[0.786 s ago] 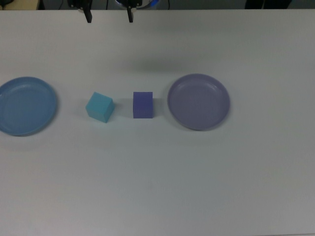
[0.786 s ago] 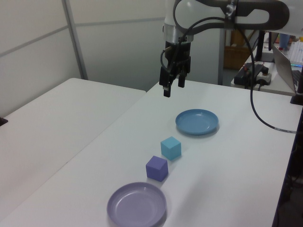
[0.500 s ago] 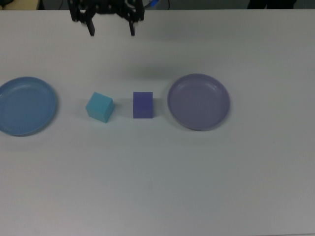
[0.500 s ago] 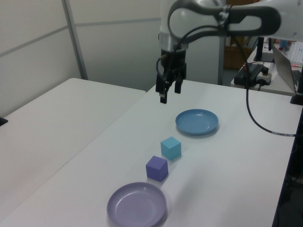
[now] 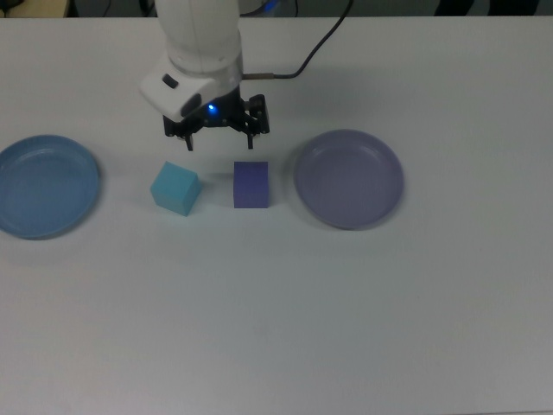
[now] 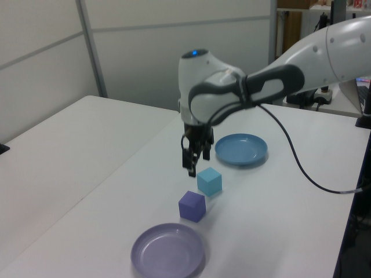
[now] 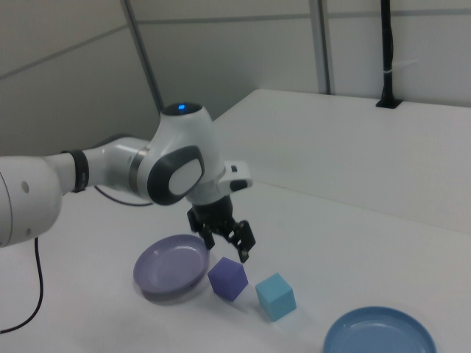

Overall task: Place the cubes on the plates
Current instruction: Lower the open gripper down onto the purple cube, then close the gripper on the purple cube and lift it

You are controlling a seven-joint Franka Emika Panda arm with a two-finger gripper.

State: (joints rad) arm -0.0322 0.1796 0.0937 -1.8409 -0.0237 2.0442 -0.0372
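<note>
Top view, clock-face directions from table centre:

- Blue plate (image 5: 43,186) at 9 o'clock, purple plate (image 5: 349,178) at 3; both empty, set as targets.
- Gripper (image 5: 220,138) held wide at 12, empty, poised for pick, as judged.
- Cyan cube (image 5: 175,188) and purple cube (image 5: 251,184) on table between plates.

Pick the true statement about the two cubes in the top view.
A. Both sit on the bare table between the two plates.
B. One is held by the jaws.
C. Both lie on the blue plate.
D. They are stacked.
A: the cyan cube and the purple cube rest side by side on the table, between the blue plate and the lavender plate.
</note>
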